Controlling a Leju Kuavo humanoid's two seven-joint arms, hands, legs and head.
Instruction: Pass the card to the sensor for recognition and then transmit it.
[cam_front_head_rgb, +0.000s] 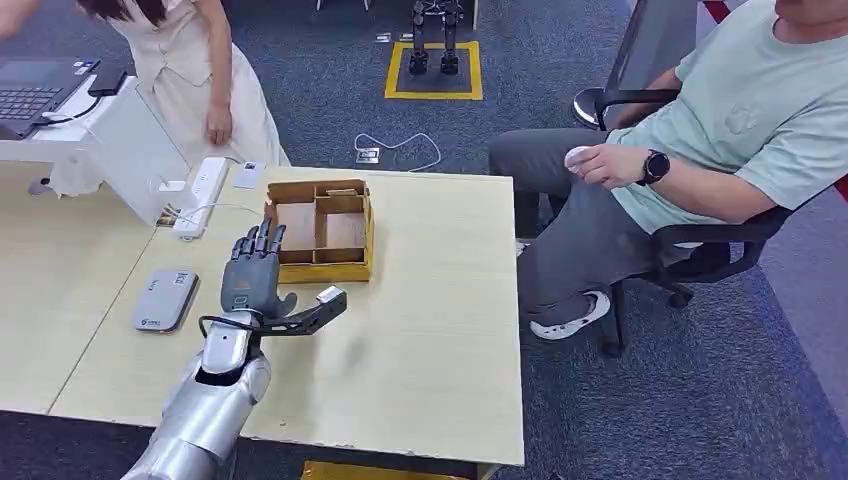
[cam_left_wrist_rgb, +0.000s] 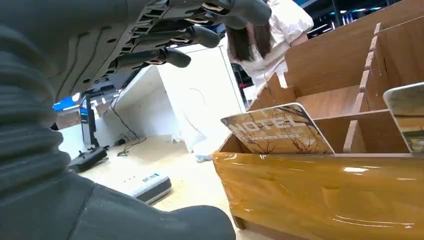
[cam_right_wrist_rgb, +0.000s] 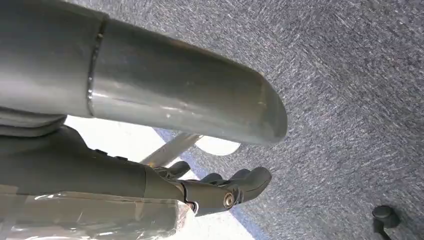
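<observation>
My left robot hand (cam_front_head_rgb: 255, 275) hovers over the desk (cam_front_head_rgb: 420, 360) with its fingers apart and nothing in them, palm down, just short of the near wall of the wooden box (cam_front_head_rgb: 322, 228). I judge it is placed there to reach in for a card. In the left wrist view the card (cam_left_wrist_rgb: 277, 130), printed MOTEL, leans upright in the compartment nearest my fingers, and the edge of another card (cam_left_wrist_rgb: 407, 117) shows in the next one along. My right robot hand (cam_right_wrist_rgb: 220, 190) hangs beside me over the carpet, fingers open and empty, as far as I can tell.

Toward the desk's left edge, well apart from the box, lies the flat grey sensor (cam_front_head_rgb: 165, 299), set within reach so a card can be passed over it. Near the far left corner a white power strip (cam_front_head_rgb: 201, 195) rests beside a white partition (cam_front_head_rgb: 130, 150), with a laptop (cam_front_head_rgb: 35, 95) beyond.

The desk is pale wood; the floor is blue-grey carpet. A standing person (cam_front_head_rgb: 195, 75) waits past the far edge, and a seated person (cam_front_head_rgb: 700, 150) sits off the right edge, likely to receive the card.
</observation>
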